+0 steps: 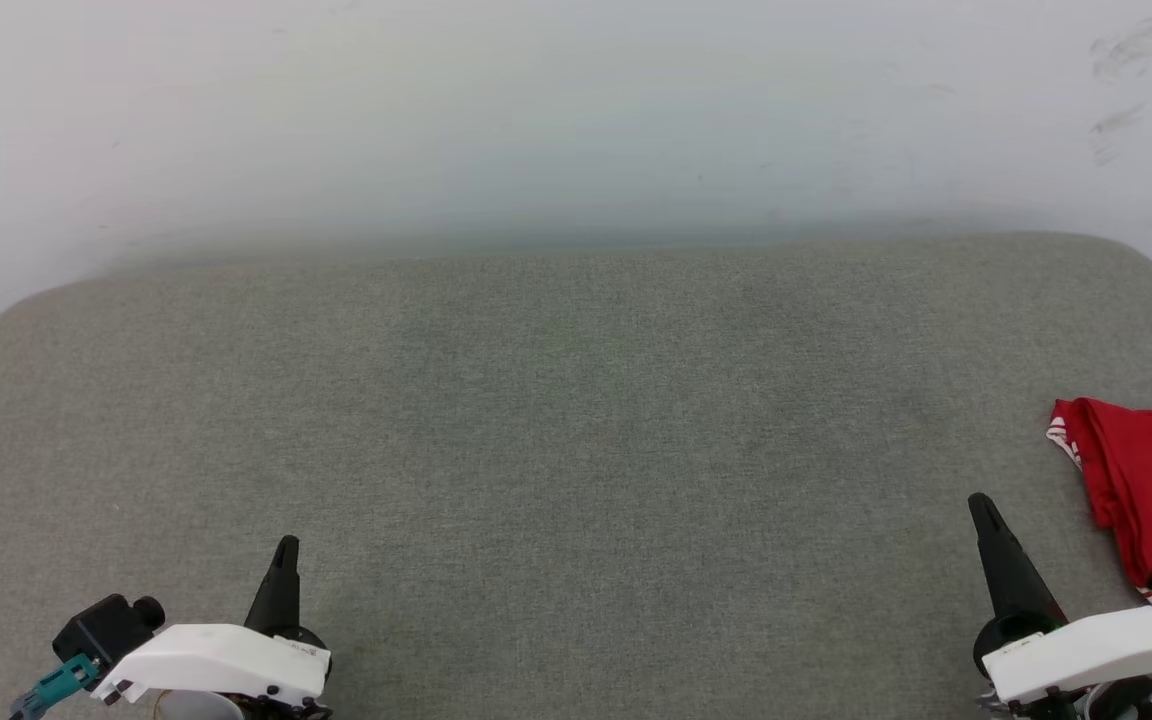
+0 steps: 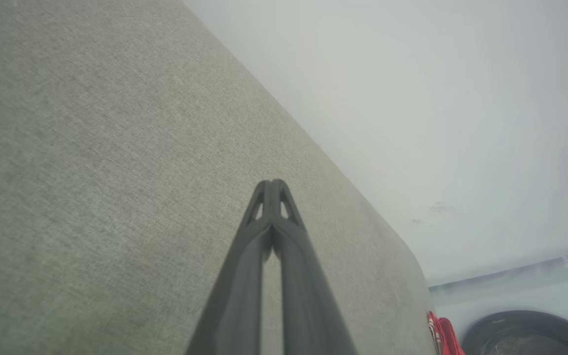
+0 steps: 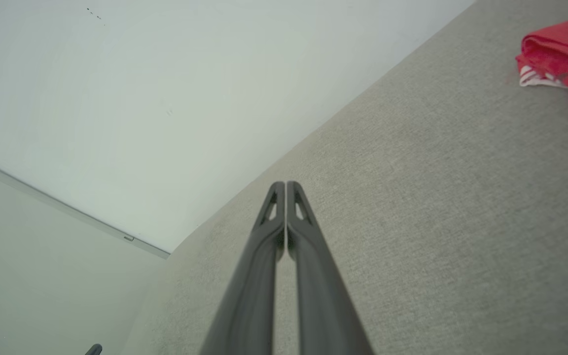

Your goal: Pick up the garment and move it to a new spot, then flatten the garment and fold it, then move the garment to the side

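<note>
The red garment (image 1: 1151, 490) lies folded at the right edge of the grey padded surface (image 1: 576, 430), partly cut off by the frame, with striped white-and-red trim at its far-left corner. It also appears in the right wrist view as the garment (image 3: 565, 54) at the upper right, and as a sliver of the garment (image 2: 442, 335) in the left wrist view. My right gripper (image 1: 981, 505) is shut and empty, just left of the garment and apart from it. My left gripper (image 1: 286, 548) is shut and empty at the lower left.
A white wall (image 1: 576, 120) rises behind the surface. A white appliance with a dark round door (image 2: 525, 335) stands beyond the surface's right end. The surface has rounded corners at the back.
</note>
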Available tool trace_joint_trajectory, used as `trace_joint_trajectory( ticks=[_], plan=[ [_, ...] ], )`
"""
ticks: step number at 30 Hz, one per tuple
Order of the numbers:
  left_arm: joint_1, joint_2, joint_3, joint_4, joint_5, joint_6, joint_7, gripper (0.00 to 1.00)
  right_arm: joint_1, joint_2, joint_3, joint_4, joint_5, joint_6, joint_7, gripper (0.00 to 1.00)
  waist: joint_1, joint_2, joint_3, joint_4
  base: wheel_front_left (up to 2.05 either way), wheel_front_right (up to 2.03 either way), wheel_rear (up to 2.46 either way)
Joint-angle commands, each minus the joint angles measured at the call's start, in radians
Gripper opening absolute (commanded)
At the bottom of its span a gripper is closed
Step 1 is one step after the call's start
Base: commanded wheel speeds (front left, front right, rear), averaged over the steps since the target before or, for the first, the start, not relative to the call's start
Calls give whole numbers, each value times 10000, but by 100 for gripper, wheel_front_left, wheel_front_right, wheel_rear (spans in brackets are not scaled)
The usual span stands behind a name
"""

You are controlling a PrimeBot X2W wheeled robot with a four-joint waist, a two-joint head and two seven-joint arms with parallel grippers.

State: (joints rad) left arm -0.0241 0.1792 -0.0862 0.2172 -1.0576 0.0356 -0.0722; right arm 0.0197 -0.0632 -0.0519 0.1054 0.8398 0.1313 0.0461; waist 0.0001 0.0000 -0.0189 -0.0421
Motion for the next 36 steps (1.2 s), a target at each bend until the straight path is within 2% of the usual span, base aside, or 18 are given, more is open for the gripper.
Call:
trace_joint_trajectory(
  ticks=[1, 36],
  plan=[
    [-244, -6, 125, -87, -193, -87, 48, 0, -321, -56, -28, -44, 289, -1, 26, 0, 0, 0, 2, 5, 0, 0, 0],
    [-603, -683, 1132, 104, -3068, -947, 1011, 0, -873, -17, -270, 723, 4325, -4, 322, 0, 0, 0, 100, 192, 0, 0, 0]
  ],
)
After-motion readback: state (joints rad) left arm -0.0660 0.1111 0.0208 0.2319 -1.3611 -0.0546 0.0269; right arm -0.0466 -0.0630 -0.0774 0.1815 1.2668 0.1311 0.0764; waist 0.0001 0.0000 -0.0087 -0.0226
